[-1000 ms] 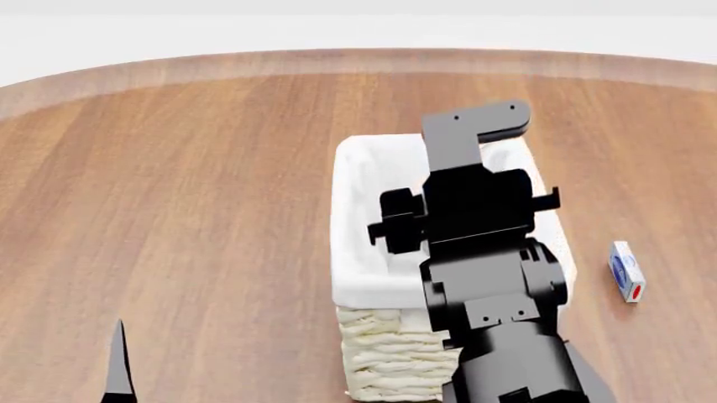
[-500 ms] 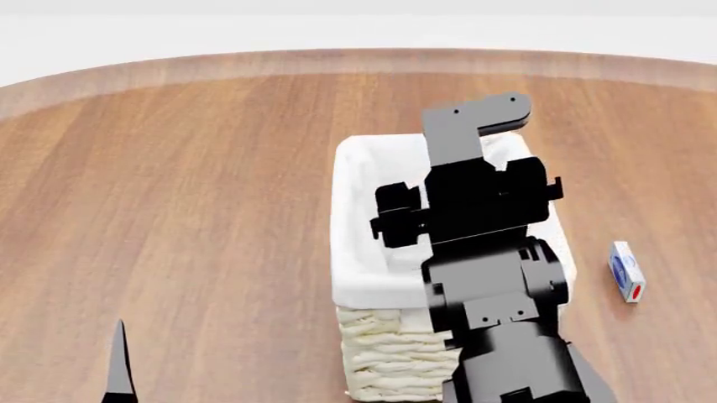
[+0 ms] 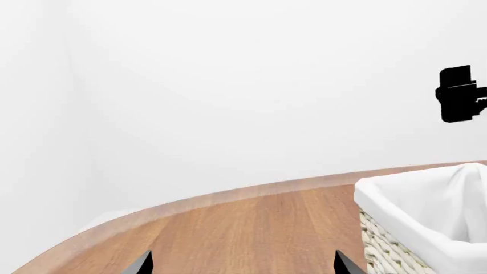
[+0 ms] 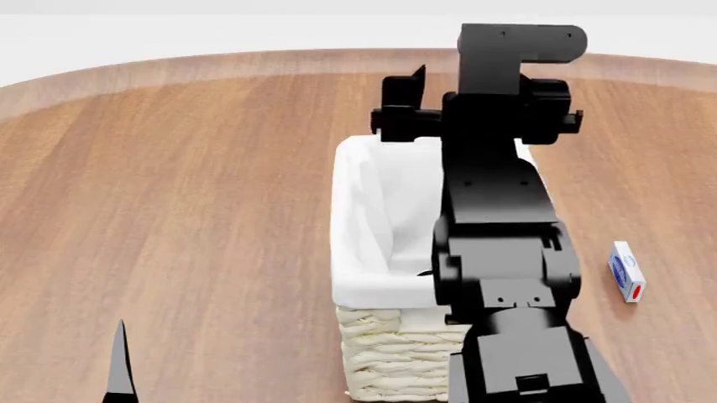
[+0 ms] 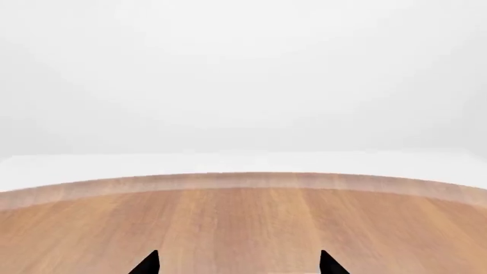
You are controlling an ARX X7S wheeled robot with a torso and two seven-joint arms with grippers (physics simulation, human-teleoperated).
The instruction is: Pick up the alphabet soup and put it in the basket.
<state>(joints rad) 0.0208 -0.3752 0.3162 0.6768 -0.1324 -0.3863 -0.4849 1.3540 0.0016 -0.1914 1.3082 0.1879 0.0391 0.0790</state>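
A bit of the alphabet soup shows in the basket, beside my right arm, in the head view. The cream wicker basket (image 4: 387, 357), with white cloth lining over its rim, stands on the wooden table (image 4: 191, 193) in the middle of the head view. It also shows in the left wrist view (image 3: 426, 217). My right arm is raised above the basket's far end and hides much of its inside. The right gripper (image 5: 237, 264) is open and empty, looking across the table's far edge. My left gripper (image 3: 242, 264) is open and empty, low at the near left. One of its fingers (image 4: 117, 365) shows in the head view.
A small white and blue box with a red end (image 4: 626, 270) lies on the table right of the basket. The table's curved far edge (image 4: 280, 60) meets a white wall. Part of the right arm (image 3: 459, 94) shows in the left wrist view.
My right arm has lifted up from over the basket and swung toward the table's far side. The left arm, basket and box have not moved.
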